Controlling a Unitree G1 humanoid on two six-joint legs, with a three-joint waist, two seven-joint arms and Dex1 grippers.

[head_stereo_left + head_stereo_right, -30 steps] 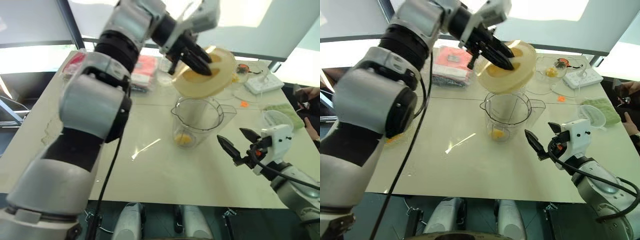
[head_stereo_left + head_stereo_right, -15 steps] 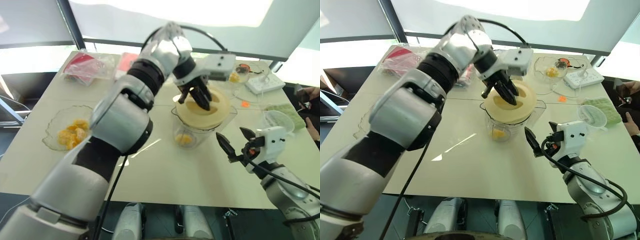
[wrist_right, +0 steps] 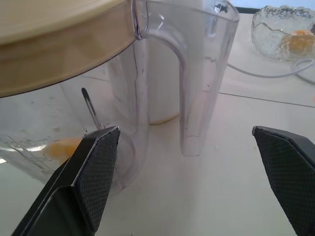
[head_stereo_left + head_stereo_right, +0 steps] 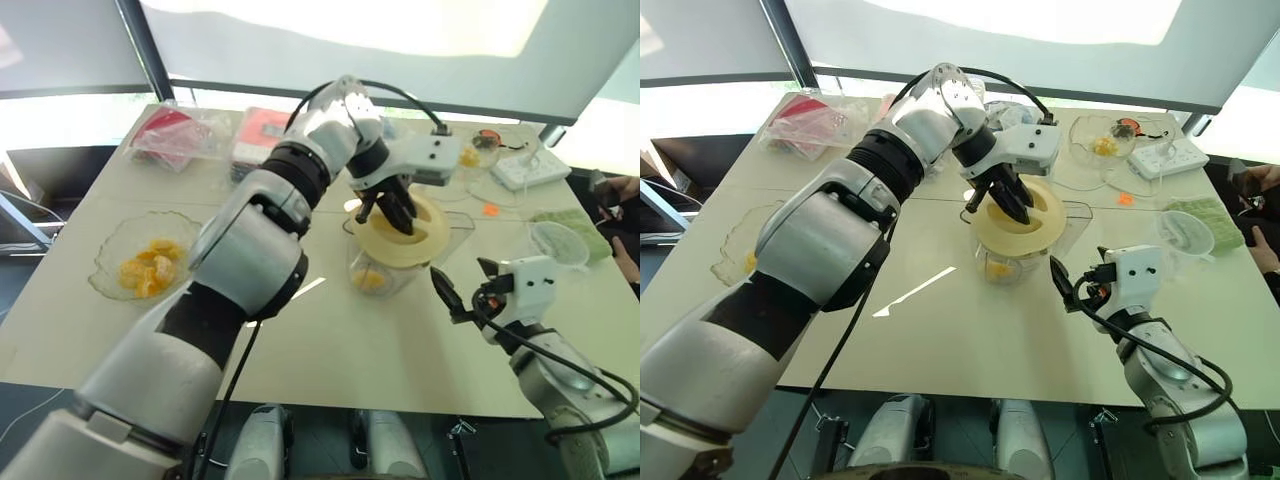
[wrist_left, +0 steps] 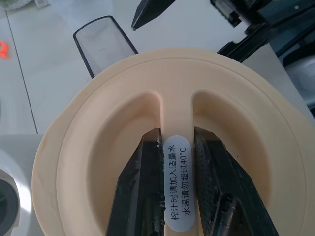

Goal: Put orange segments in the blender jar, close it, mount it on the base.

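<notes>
Trouble would likely come from the cream lid (image 4: 403, 232), pinched by its centre rib in the nearly shut left end effector (image 4: 1008, 203): it sits tilted on the blender jar (image 4: 386, 268) mid-counter, so pressing could jam it or tip the jar. The jar holds a few orange segments (image 4: 369, 281); the glass bowl (image 4: 110, 271) near the counter's left edge holds more. The right end effector (image 4: 462, 287) gapes wide and empty beside the jar's handle (image 3: 196, 93).

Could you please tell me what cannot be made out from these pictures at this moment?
- Whether the lid is fully seated on the blender jar: in both eye views the left end effector covers it.
- How many orange segments are in the jar: the lid hides most of the inside.
- The base: the right wrist view shows something white behind the jar handle, too little to identify.
</notes>
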